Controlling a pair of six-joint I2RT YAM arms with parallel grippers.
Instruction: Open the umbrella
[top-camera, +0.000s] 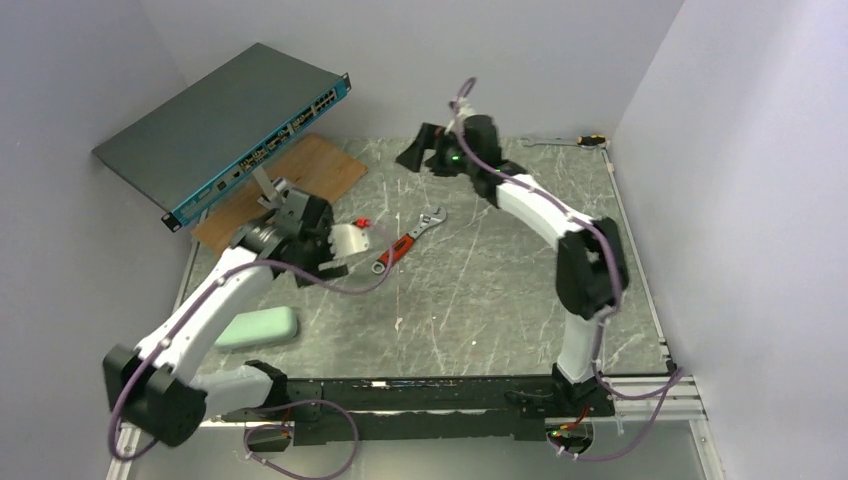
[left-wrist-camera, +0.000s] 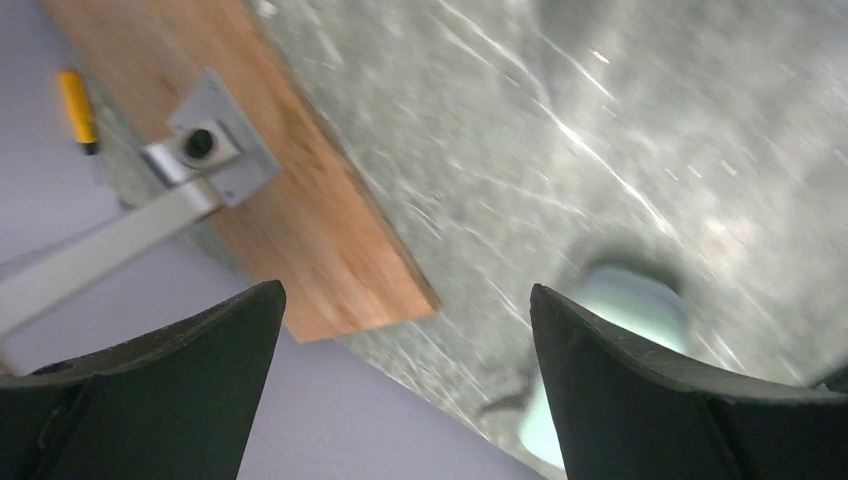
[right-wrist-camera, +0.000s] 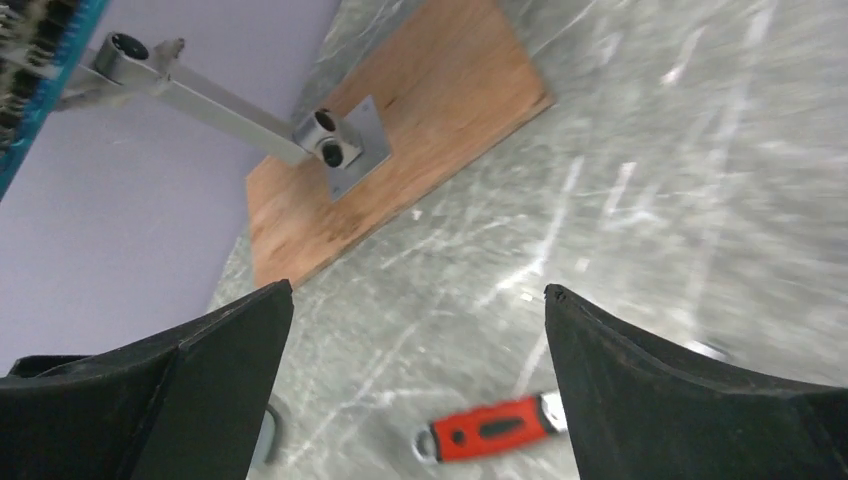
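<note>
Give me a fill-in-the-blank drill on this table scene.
The left hand and the right hand both stand ____, holding nothing.
The wrench has a ____ handle.
The network switch sits on a post fixed to a ____ board.
Missing words: open; red; wooden.

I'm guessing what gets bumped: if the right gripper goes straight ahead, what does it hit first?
Probably the network switch's post or its wooden board; the right gripper seems aimed there, though depth is unclear.

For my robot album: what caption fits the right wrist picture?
Open right end effector above a red-handled wrench and wooden board on the table.
</note>
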